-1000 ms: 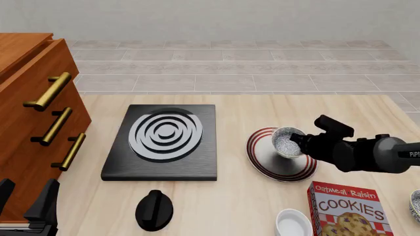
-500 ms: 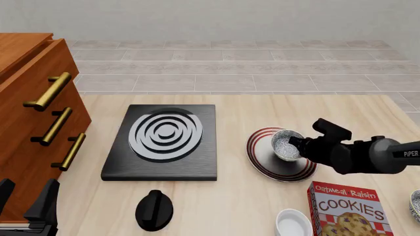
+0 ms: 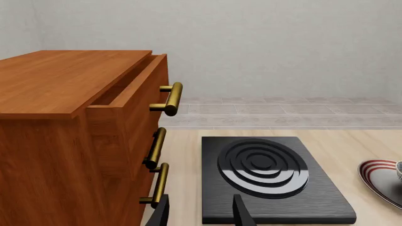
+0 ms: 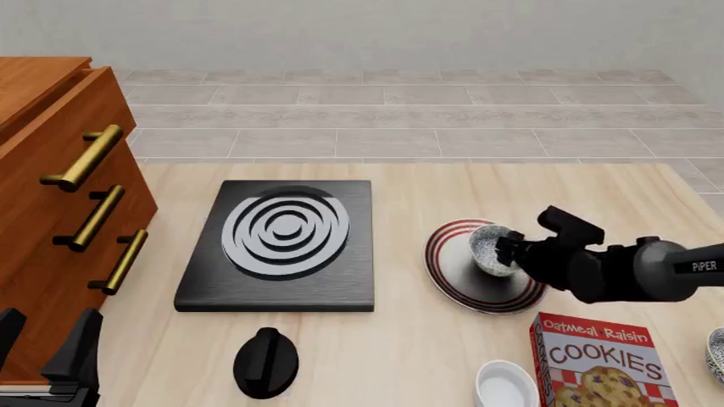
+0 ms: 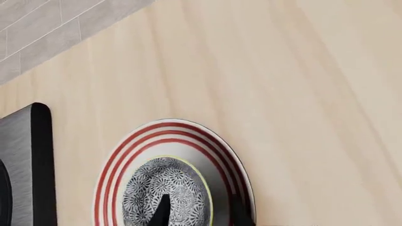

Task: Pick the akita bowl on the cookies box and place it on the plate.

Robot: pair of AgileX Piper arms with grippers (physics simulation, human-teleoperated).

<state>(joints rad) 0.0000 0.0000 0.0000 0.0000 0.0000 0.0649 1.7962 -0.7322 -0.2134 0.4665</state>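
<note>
The speckled akita bowl (image 4: 489, 246) sits low over the red-ringed plate (image 4: 450, 270), slightly tilted; I cannot tell if it touches. My right gripper (image 4: 507, 249) is open around its right rim. In the right wrist view one finger is inside the bowl (image 5: 164, 188) and the other outside it, above the plate (image 5: 169, 126). The red cookies box (image 4: 599, 360) lies at the front right with nothing on it. My left gripper (image 4: 46, 341) stands open and empty at the front left, seen as two dark fingers in the left wrist view (image 3: 201, 214).
A black stove burner (image 4: 283, 242) lies left of the plate, its knob (image 4: 266, 362) in front of it. The wooden drawer cabinet (image 4: 57, 195) stands at the left with its top drawer ajar. A plain white bowl (image 4: 506, 386) sits beside the box. Another bowl (image 4: 715, 352) shows at the right edge.
My right gripper has lowered the akita bowl closer to the plate and shifted slightly left. The left arm has not moved.
</note>
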